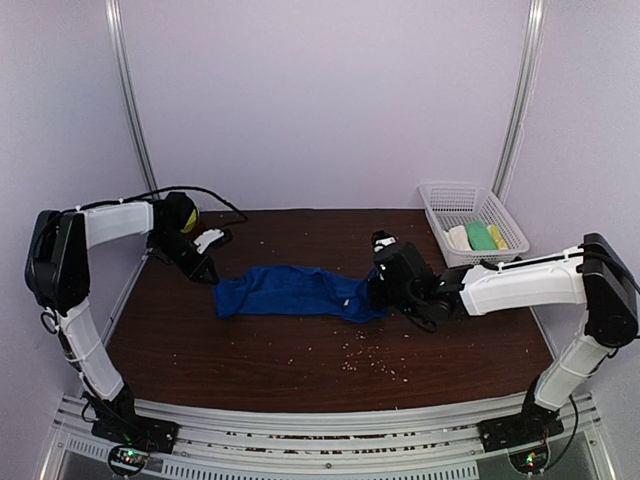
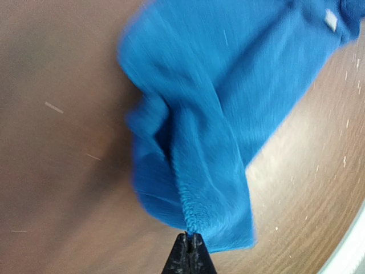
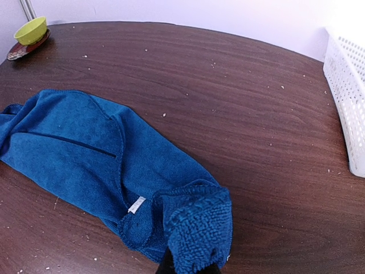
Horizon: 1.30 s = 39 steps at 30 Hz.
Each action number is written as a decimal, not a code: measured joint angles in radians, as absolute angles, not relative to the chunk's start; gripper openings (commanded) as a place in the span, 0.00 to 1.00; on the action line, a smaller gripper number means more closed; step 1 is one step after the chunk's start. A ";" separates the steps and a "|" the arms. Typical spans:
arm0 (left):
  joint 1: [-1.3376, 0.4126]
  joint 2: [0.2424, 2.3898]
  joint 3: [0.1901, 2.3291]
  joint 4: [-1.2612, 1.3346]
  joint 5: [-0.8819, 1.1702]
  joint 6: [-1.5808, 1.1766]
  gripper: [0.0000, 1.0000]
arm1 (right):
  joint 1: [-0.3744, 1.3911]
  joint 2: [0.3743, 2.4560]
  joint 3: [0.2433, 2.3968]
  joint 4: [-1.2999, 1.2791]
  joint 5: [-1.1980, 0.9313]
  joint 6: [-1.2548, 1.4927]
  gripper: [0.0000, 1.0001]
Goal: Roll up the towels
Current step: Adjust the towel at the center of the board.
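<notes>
Brown tabletop [image 1: 300,370] carries the blue towel [image 1: 290,290] stretched out from 9 to 3 o'clock across its middle. Only the 3 o'clock end is curled over, so I judge the rolling barely begun. A cream bundle [image 1: 458,237] in the basket [image 1: 497,208] at 2 o'clock may be the other towel. Only the left wrist camera shows the left gripper [image 2: 190,242] pinched tight on the towel's hem, while the right wrist camera shows the curled end draped over the right gripper [image 1: 380,292], hiding its fingers, so I cannot tell their state.
</notes>
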<state>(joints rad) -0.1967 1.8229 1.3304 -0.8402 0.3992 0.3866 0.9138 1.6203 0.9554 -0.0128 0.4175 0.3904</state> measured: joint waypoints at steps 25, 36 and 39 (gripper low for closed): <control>-0.171 1.210 1.150 -0.590 0.089 0.364 0.00 | 0.848 1.385 0.929 -0.065 0.432 0.431 0.08; -0.171 1.190 0.939 -0.628 0.186 0.459 0.00 | 0.871 1.504 0.910 -0.266 0.403 0.354 0.56; -0.171 1.181 0.916 -0.630 0.208 0.474 0.00 | 0.887 1.519 0.929 -0.315 0.413 0.312 0.69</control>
<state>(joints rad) -0.1707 1.1809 0.9165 -0.6300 0.2081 0.4736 0.8867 1.5192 0.9291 -0.3153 0.4133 0.3122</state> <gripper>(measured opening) 0.003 0.583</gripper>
